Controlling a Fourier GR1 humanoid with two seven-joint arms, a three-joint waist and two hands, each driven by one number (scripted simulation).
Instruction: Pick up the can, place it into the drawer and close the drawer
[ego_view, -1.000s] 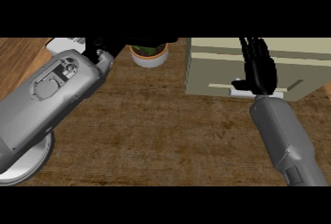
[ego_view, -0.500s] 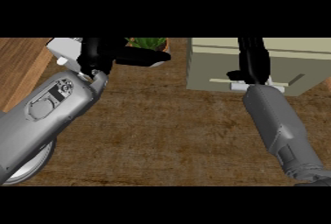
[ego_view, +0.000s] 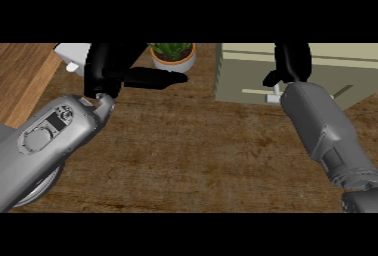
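Not much to see on the brown tabletop (ego_view: 199, 150) right now, it's mostly arms. The left forearm (ego_view: 52, 135) fills the side far from the drawer (ego_view: 244, 70). The right forearm (ego_view: 325, 130) runs straight up to the drawer's front.

Over the last second that right arm has slid forward toward the drawer. The right hand (ego_view: 291, 62) sits over the drawer's front edge, just above the little white handle (ego_view: 274, 98). Honestly I can't tell how open that hand is or whether it has hold of anything, it's just one dark shape from where I'm standing.

The left hand (ego_view: 111, 67) has swung out and now hangs well to the left of the drawer, spread open with nothing in it. A potted plant (ego_view: 173, 56) sits between that hand and the drawer.

The can? I can't spot it anywhere, not on the tabletop near the drawer and not in the left hand. My guess is it's already inside the drawer, or hidden behind the right hand, and we're at the push-it-shut stage. If that's right, the left hand is just keeping out of the way.
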